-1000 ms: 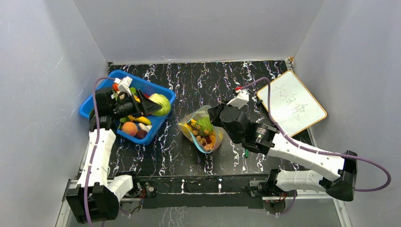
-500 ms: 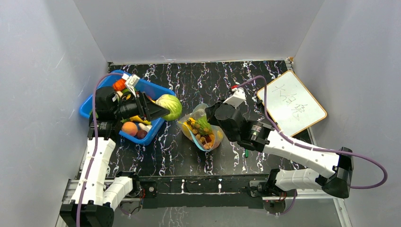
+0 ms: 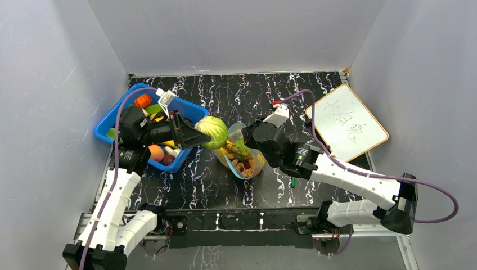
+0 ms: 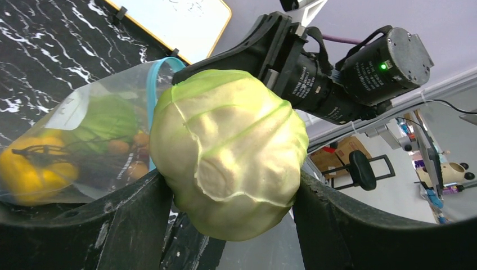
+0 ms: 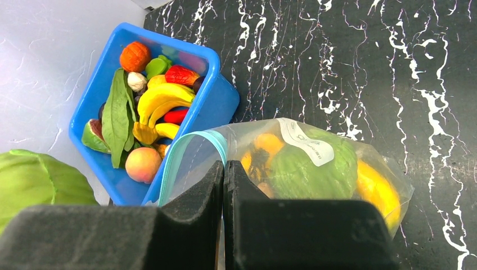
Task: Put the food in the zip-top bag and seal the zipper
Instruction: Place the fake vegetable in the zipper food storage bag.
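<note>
Toy cabbage (image 4: pixel 228 152), pale green and round with raised leaf veins, hangs above the black, white-veined marble table (image 3: pixel 236 95). It is clamped between the two black fingers of the left gripper (image 4: pixel 233 225), which stand wide apart and press on its opposite sides. The toy cabbage is held between the blue plastic bin (image 3: pixel 112 121) on the left and the clear, crinkly zip-top bag (image 3: pixel 243 157) near the middle. It sits right at the left side of the bag's mouth; whether it touches the plastic cannot be told. The thin teal-blue zipper strip (image 4: pixel 150 90) curves around that mouth, which faces left toward the toy cabbage and stands as an open arch. The right gripper (image 5: pixel 224 185) reaches in from the right with its fingers pressed together, pinching the bag's rim just beside the strip. Inside the bag lie a green leafy piece (image 5: pixel 315 180), a yellow piece (image 5: pixel 378 188) at the right end and an orange piece (image 5: pixel 264 143), with a white label patch (image 5: pixel 306 140) on the plastic over them. The bin, at the far left of the table, holds a bunch of yellow bananas (image 5: pixel 163 97), a long dark green leaf (image 5: pixel 117 121), a round orange fruit (image 5: pixel 135 56), a red piece (image 5: pixel 181 74), a small white bulb (image 5: pixel 136 80) and a peach (image 5: pixel 142 164). A white board with a wooden frame (image 3: pixel 346 121) lies at the far right of the table. A small green pen (image 3: pixel 293 181) lies on the near side of the right arm.
</note>
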Controlling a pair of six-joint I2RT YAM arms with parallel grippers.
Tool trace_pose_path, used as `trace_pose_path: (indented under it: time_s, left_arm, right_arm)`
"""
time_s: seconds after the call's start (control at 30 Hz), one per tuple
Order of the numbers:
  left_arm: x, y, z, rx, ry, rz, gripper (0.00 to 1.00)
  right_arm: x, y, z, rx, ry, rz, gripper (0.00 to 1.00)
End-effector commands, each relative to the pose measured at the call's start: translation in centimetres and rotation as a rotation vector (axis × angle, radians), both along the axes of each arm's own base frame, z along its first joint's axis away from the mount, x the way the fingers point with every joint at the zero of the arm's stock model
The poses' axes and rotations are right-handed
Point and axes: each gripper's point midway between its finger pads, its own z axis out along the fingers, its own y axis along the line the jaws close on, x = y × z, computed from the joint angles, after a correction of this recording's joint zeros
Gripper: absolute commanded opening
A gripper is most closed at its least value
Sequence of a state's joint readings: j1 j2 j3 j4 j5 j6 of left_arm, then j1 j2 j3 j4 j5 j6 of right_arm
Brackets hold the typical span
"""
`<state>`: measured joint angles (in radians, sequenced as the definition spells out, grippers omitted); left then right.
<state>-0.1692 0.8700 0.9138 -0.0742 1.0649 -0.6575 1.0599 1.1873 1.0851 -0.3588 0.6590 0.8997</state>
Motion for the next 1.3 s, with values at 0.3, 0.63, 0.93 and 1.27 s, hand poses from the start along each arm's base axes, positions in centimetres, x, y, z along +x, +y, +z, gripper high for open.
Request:
trace_pose_path:
  time_s: [0.3, 0.63, 0.93, 1.27]
  left_arm:
    - [-0.5, -4.2, -2.8, 0.084, 0.047, -0.040, 0.44]
    - [1.1, -5.2, -6.4, 0.226, 0.104, 0.009, 0.56]
    - [2.0, -4.8, -4.4, 0.289, 0.030, 0.059, 0.81]
    - [1.9, -3.7, -2.4, 0.318, -0.013, 0.108, 0.88]
  right_arm:
    - [0.4, 0.3, 4.2, 0.135, -0.065, -0.023, 0.00]
    - [0.1, -0.6, 5.0, 0.152, -0.081, -0.028, 0.00]
    - [0.0, -0.7, 5.0, 0.158, -0.082, -0.027, 0.00]
    - [-0.1, -0.9, 5.0, 0.160, -0.084, -0.029, 0.00]
